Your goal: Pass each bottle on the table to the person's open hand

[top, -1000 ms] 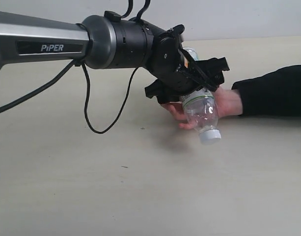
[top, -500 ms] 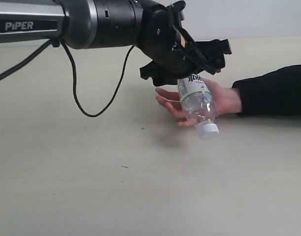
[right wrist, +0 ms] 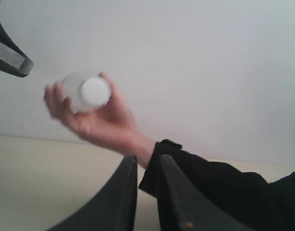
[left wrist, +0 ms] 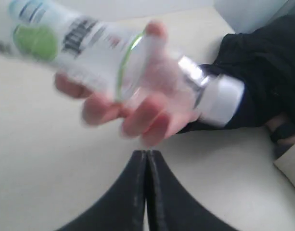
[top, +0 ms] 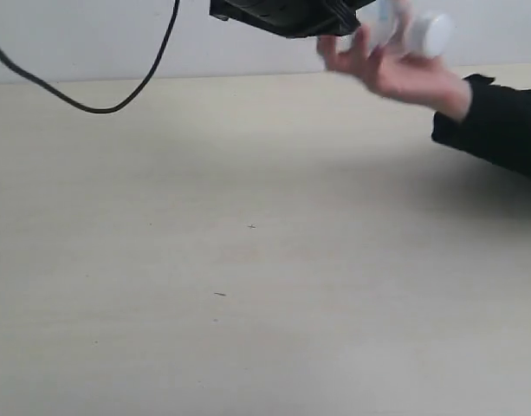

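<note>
The person's hand (top: 395, 71), raised well above the table (top: 248, 312), grips the white-green bottle (top: 421, 30), which is blurred by motion. The left wrist view shows that bottle (left wrist: 89, 53) lying across the hand's fingers (left wrist: 147, 115). My left gripper (left wrist: 147, 153) is shut and empty, a little short of those fingers. In the exterior view only part of it (top: 287, 16) shows at the top edge, beside the hand. My right gripper (right wrist: 147, 159) has a narrow gap between its jaws and holds nothing; beyond it are the hand (right wrist: 106, 126) and the bottle's white cap (right wrist: 94, 91). No other bottles are in view.
The person's black sleeve (top: 499, 130) comes in from the right edge, above the tabletop. A black cable (top: 92, 106) hangs in a loop at the upper left. A pale wall (top: 118, 43) runs behind the table.
My left gripper has moved away from the white-green bottle, shut, and risen to the top of the exterior view. The hand has closed on the bottle and lifted it higher.
</note>
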You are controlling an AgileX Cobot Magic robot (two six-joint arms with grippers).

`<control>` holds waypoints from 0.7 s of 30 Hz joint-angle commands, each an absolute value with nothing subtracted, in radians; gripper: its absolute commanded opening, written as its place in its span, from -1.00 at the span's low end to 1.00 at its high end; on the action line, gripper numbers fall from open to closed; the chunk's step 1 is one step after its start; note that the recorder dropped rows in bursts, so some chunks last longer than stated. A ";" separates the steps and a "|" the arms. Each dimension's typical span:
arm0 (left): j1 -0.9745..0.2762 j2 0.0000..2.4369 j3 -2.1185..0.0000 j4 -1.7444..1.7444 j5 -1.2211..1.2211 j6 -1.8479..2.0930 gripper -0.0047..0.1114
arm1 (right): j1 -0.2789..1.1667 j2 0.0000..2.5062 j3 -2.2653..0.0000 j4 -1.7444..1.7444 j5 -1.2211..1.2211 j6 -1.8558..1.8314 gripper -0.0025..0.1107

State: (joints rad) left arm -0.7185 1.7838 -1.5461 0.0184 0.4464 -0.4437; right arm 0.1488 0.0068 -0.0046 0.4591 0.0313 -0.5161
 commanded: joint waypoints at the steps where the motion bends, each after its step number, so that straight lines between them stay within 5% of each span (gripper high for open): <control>1: -0.744 1.647 -1.313 0.027 0.174 -0.417 -0.90 | 0.145 0.000 0.000 0.463 0.022 -0.522 -0.66; 12: -0.858 1.268 -0.625 0.053 -0.524 -0.383 -0.90 | 0.145 0.000 0.000 0.463 0.022 -0.522 -0.66; 21: -0.863 1.211 -0.475 0.053 -0.555 -0.392 -0.90 | 0.145 0.000 0.000 0.463 0.022 -0.522 -0.66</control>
State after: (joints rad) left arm -0.8578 1.2195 -0.4906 0.0543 -0.5294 -0.3852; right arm 0.1488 0.0068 -0.0046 0.4591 0.0313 -0.5161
